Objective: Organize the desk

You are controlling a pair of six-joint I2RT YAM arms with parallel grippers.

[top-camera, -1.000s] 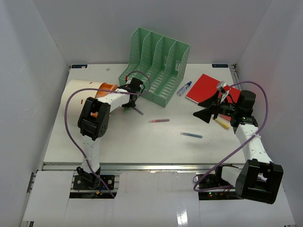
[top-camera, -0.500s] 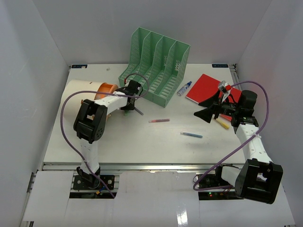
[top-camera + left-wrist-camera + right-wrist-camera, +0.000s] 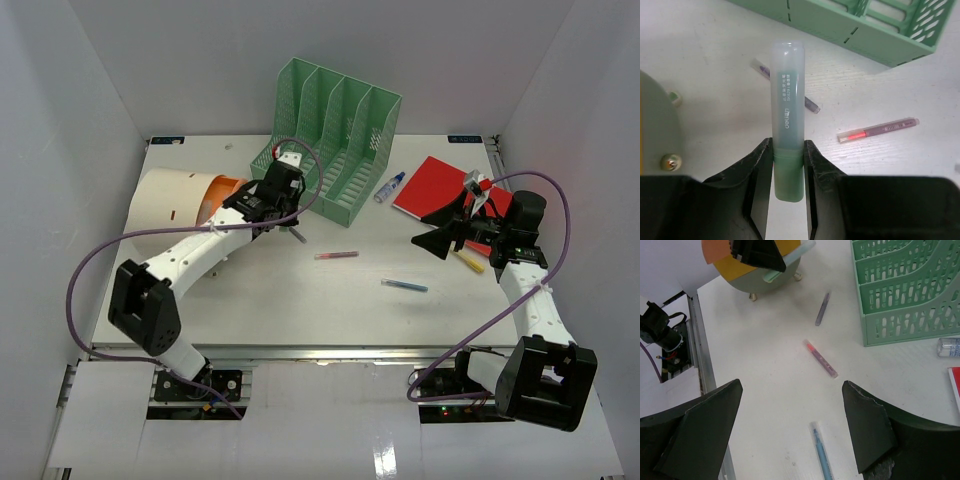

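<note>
My left gripper is shut on a green marker with a frosted cap, holding it above the white desk. In the top view this gripper hovers between a white and orange round holder and the green file organizer. A dark purple pen lies just below it. My right gripper stands open over the desk's right side with nothing between its fingers. Below it lie a red pen and a blue pen.
A red notebook and a small clear bottle lie at the back right. A yellow pen lies under my right arm. White walls close in the desk on three sides, and a metal rail runs along the front.
My left gripper has closed on the green marker and lifted it off the desk, while that arm's elbow swung out to the left and toward the front. The right arm has not moved.
</note>
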